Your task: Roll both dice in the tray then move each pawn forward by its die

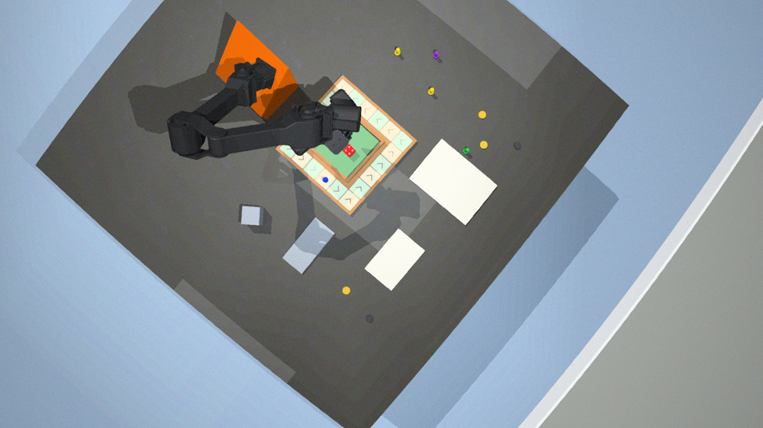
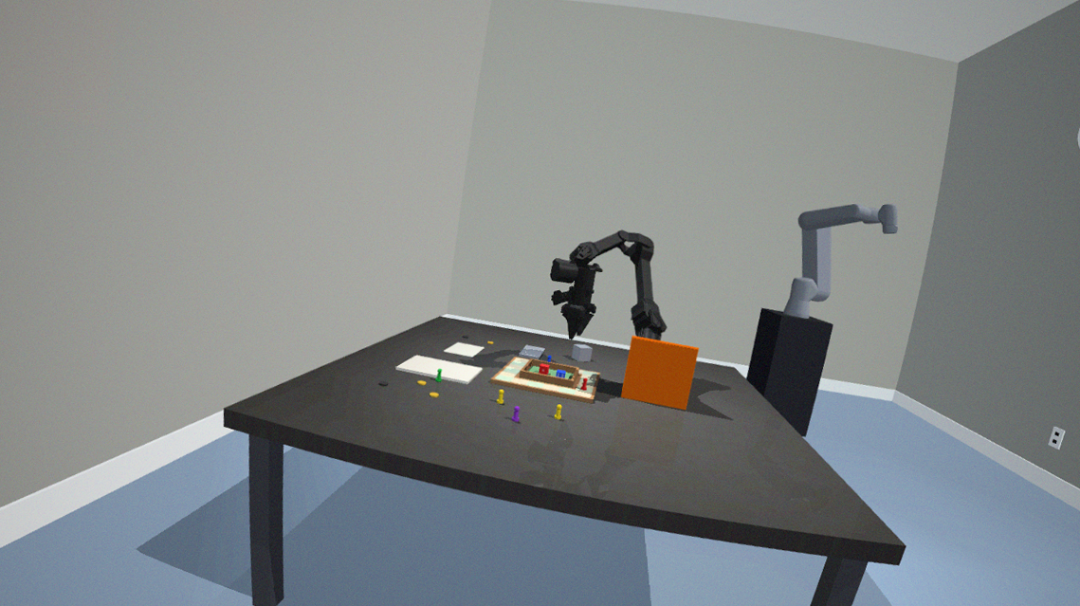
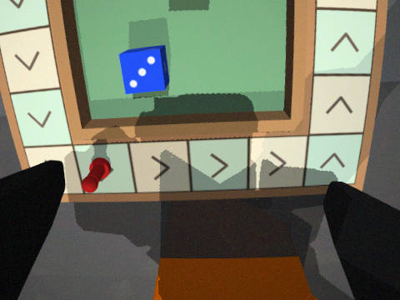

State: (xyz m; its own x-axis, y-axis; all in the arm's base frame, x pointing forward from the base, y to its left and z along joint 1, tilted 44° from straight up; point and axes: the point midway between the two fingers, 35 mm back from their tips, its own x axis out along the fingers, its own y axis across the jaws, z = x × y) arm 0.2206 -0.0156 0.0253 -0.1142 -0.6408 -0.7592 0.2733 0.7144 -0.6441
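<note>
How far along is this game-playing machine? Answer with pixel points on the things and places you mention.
Looks done: the red die [image 1: 349, 150] [image 2: 544, 368] and blue die [image 2: 561, 374] [image 3: 143, 71] lie in the tray [image 1: 366, 162] [image 2: 547, 380] [image 3: 301, 62].

In hand: nothing; the pincer [image 1: 347, 134] [image 2: 572, 337] [image 3: 198, 185] is open above the board.

Left: perhaps the red pawn's [image 2: 584, 383] [image 3: 97, 172] move, then backing away. It and the blue pawn [image 1: 325, 179] [image 2: 550, 358] stand on squares, but starting squares aren't shown.
</note>
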